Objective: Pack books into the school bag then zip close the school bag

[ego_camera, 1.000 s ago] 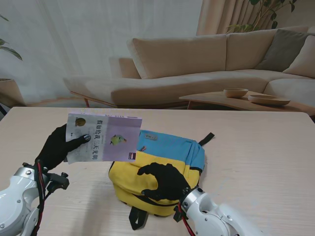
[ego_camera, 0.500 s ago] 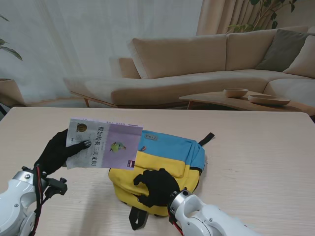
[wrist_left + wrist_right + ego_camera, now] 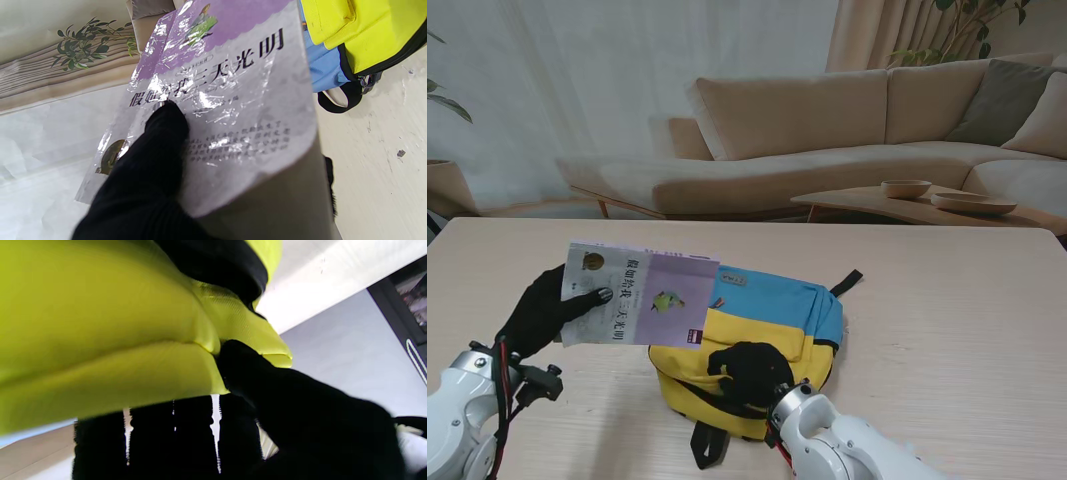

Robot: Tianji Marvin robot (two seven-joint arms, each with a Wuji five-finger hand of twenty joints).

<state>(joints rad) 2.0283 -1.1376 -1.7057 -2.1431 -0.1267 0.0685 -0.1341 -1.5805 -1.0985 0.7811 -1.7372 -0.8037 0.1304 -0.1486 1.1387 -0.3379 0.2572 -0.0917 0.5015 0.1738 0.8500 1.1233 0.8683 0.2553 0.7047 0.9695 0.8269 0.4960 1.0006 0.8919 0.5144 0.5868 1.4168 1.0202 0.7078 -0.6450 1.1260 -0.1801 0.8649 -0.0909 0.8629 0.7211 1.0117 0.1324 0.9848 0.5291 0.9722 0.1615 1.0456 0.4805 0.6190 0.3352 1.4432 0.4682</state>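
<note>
While pinching the book (image 3: 639,297) in the left hand (image 3: 539,308), gripping the school bag (image 3: 752,345) fabric with right hand (image 3: 747,375) fingers; packing underway, next needs opening beside those fingers.

Home living room, beige sofa (image 3: 827,130), sheer curtains (image 3: 607,90), coffee table (image 3: 907,208) with bowls

Both hands wearing black knit gloves: left hand (image 3: 539,308), right hand (image 3: 749,374). Forearms (image 3: 852,455) showing glossy white rounded shells, silver metal collars at wrists. Red cable (image 3: 503,385) plus black wiring running along left wrist, black bracket sticking out there. Red wire showing at right wrist too.
</note>
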